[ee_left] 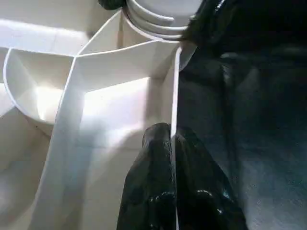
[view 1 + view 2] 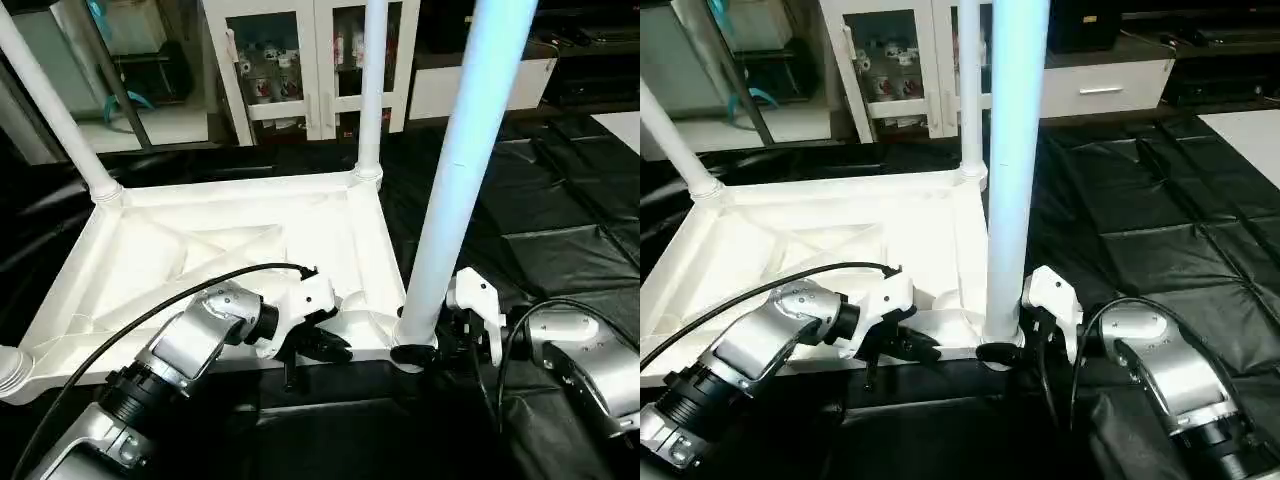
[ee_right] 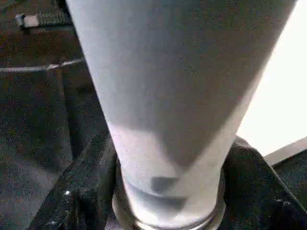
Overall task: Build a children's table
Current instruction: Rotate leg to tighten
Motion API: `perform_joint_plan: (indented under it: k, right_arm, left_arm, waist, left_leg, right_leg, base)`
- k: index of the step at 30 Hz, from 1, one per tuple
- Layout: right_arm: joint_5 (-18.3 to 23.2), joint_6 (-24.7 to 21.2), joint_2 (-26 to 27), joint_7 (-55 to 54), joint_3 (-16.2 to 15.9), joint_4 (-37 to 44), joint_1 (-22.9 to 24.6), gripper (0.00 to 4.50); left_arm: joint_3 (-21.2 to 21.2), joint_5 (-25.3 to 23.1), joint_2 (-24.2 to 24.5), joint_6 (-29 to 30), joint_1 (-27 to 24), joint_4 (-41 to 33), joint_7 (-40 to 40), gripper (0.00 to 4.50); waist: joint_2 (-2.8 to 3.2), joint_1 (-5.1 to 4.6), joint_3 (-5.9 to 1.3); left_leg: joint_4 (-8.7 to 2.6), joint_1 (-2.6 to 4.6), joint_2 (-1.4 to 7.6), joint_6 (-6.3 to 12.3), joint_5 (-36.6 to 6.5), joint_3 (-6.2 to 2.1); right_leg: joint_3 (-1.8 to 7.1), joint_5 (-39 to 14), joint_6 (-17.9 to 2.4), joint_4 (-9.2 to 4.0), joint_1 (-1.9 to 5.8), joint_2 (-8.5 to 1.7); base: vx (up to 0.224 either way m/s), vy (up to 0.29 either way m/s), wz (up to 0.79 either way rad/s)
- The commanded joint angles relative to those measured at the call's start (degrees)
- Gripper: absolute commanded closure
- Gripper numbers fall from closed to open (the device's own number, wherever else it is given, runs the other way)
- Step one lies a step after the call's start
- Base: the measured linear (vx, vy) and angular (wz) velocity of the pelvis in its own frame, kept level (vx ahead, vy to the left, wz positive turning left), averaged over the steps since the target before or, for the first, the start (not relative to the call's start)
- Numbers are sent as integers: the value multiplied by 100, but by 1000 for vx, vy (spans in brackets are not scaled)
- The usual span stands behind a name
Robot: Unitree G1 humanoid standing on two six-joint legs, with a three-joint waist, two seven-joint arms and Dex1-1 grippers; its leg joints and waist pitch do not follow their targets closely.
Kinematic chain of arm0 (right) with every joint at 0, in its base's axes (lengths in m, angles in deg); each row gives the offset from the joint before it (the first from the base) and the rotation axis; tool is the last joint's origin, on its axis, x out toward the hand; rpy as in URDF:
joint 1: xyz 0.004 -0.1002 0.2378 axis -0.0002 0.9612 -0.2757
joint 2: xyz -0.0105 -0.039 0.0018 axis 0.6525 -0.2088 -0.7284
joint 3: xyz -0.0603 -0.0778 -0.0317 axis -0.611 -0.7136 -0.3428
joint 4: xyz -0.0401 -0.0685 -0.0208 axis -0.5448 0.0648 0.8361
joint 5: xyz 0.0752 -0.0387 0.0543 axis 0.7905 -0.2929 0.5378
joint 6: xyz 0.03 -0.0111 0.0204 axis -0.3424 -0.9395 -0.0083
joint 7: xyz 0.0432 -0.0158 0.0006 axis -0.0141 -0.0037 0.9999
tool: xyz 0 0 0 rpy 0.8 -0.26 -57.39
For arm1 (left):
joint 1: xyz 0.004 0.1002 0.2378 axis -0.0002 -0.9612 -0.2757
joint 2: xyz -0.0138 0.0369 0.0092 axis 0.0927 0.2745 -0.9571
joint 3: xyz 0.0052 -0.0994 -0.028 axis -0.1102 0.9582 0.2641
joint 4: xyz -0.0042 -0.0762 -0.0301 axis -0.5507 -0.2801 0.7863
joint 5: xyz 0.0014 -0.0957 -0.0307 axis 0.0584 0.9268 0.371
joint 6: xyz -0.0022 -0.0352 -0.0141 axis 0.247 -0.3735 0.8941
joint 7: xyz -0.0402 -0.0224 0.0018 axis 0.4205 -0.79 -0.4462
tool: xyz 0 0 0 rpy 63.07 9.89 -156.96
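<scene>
Tools grip: left tool [image 2: 325, 345] pinches top's rim [image 1: 174, 96], right tool [image 2: 425, 352] clasps leg [image 2: 455, 180].

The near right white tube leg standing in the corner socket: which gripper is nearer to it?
Right. The right gripper is shut around the base of the white tube leg. The left gripper is off to the side, pinching the white tabletop's rim.

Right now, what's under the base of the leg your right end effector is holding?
The leg stands in the tabletop's near right corner socket. The right end effector clasps its base, hiding how deep it sits.
</scene>
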Motion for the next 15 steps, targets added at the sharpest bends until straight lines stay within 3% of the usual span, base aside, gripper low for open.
perform_joint_plan:
  k: [1,3,4,7,9,10,12,15]
  right_arm:
    - [-110,122,222,-506,134,-305,-77,179]
    - [-224,167,556,-1156,331,-745,-273,179]
    - [-246,115,935,-1906,590,-1132,-477,179]
    - [-261,105,1404,-2774,856,-1450,-671,180]
    - [-280,89,1740,-3406,1029,-1637,-795,180]
    - [-381,97,1984,-3912,1108,-1841,-887,180]
    - [-522,146,2186,-4400,1154,-2105,-992,180]
    - [-676,119,2642,-5416,1293,-2622,-1238,180]
  left_arm:
    - [-22,69,-62,115,-59,-44,-5,450]
    - [95,56,-223,67,4,148,-243,450]
    - [273,40,-466,-3,124,449,-613,450]
    - [492,35,-817,-95,331,921,-1098,450]
    - [597,1,-1069,-182,503,1276,-1444,450]
    - [673,-42,-1294,-225,634,1547,-1786,450]
    - [752,-128,-1511,-228,758,1795,-2182,450]
    - [832,-457,-1924,-201,1069,2329,-3170,450]
  waist:
    - [-112,-37,-317]
    - [-109,-87,-304]
    - [-127,-178,-284]
    - [-117,-304,-266]
    - [-146,-306,-281]
    - [-121,-314,-303]
    - [-131,-303,-303]
    - [-120,-321,-298]
  left_leg:
    - [-476,133,464,307,-1227,-257]
    - [-491,134,451,207,-1380,-259]
    - [-511,131,425,40,-1638,-276]
    - [-521,192,397,-210,-2057,-283]
    - [-536,163,407,-206,-1938,-301]
    - [-530,161,401,-193,-1837,-290]
    - [-525,163,402,-146,-1730,-272]
    - [-523,171,394,-172,-1707,-268]
  right_leg:
    - [177,-786,-1551,-357,169,-376]
    - [174,-1020,-1528,-377,157,-378]
    - [168,-1455,-1426,-416,165,-375]
    - [175,-2030,-1267,-481,98,-357]
    - [180,-1905,-1213,-477,131,-363]
    - [180,-1618,-1231,-464,123,-352]
    - [181,-1382,-1269,-461,114,-345]
    - [181,-1359,-1315,-460,100,-344]
  base:
    - [0,0,0]
    - [0,0,0]
    - [0,0,0]
    - [0,0,0]
    - [0,0,0]
    - [0,0,0]
    - [0,0,0]
    - [0,0,0]
